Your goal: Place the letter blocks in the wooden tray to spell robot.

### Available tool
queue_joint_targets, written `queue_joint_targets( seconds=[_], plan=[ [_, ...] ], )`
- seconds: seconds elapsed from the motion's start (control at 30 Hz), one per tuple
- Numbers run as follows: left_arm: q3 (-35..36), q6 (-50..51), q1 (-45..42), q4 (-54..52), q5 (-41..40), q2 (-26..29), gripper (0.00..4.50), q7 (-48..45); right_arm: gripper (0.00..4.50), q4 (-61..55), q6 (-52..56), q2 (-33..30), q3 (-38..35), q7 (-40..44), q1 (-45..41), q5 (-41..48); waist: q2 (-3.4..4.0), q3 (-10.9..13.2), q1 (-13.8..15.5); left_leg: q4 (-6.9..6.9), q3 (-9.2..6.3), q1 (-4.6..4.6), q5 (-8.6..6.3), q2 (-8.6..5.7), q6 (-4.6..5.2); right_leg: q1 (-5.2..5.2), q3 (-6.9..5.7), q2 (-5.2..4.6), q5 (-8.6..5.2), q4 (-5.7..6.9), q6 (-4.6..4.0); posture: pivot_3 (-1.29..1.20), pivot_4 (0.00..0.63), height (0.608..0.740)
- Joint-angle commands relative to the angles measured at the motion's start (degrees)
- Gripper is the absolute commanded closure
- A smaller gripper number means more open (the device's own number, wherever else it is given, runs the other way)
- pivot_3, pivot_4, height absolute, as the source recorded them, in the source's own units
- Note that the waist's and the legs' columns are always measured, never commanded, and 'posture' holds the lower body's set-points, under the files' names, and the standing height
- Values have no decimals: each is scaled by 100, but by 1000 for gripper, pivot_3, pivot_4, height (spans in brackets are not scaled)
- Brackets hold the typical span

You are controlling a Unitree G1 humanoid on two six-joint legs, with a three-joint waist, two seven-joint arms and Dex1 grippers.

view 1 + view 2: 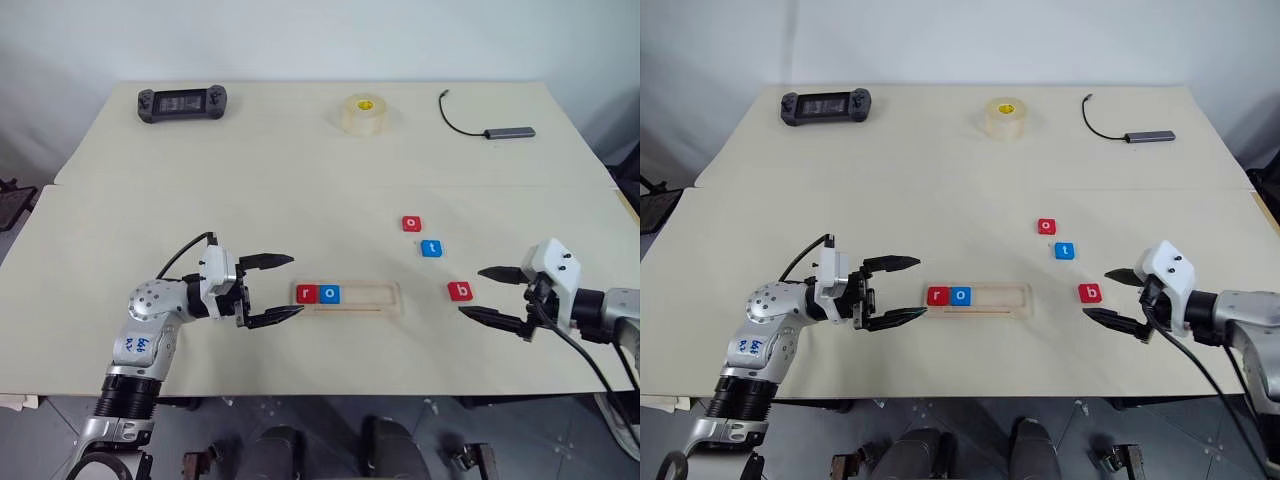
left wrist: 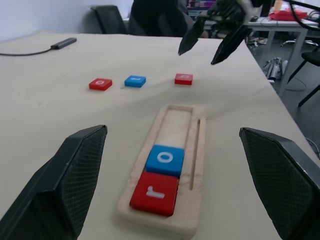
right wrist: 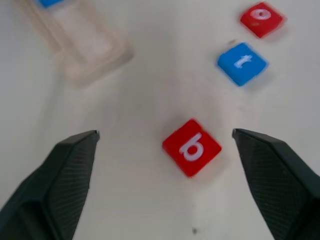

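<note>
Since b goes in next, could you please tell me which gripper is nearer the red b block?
The right gripper is nearer: the red b block lies on the table just beyond its open jaws. The left gripper sits past the far end of the wooden tray.

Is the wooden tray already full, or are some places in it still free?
Partly filled. The wooden tray holds only the red r and blue o at its left end; the remaining groove is bare.

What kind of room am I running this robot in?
Probably an office or lab workspace. Beyond the pale table stand black office chairs and a desk cluttered with gear. A game-style controller, a tape roll and a cabled USB hub lie on the table.
</note>
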Motion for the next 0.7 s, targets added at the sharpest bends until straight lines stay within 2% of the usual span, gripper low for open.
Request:
queue_joint_targets(
  seconds=[0.03, 0.2, 0.37, 0.47, 0.7],
  plan=[
    [-33, 53, 134, -397, -147, 133, 0, -185, 46, 1197, -1422, -156, 453, 676, -618, -469, 1, 0, 1, 0, 0, 0, 0, 3, -1, 0, 0, 0, 0, -1, 0, 0, 150, 740],
    [-61, 77, 260, -644, -104, 200, 0, -149, 46, 2555, -2226, 65, 1016, 1159, -1594, -806, 2, 1, 16, 1, -6, -5, 1, 5, -3, -2, -5, -1, 0, -7, 0, 0, 150, 740],
    [-14, 180, 340, -808, -154, 234, 0, -32, 46, 3193, -2553, 273, 1339, 1380, -2087, -975, 3, 0, 30, 4, -20, -9, 1, 4, -6, 1, -11, -2, 0, -10, -1, 0, 150, 740],
    [43, 214, 356, -843, -158, 283, 0, 9, 621, 3552, -2521, 304, 1487, 1445, -2331, -1098, 4, 1, 21, 4, -20, -11, 1, 4, -6, 1, -13, -1, 0, -12, -1, 0, 150, 740],
    [51, 208, 363, -855, -157, 287, 0, 71, 3002, 4017, -2671, 372, 1441, 1400, -2678, -1134, 4, 1, 18, 4, -20, -10, 0, 5, -9, 1, -12, -1, 0, -12, -1, 0, 150, 740]
  ],
)
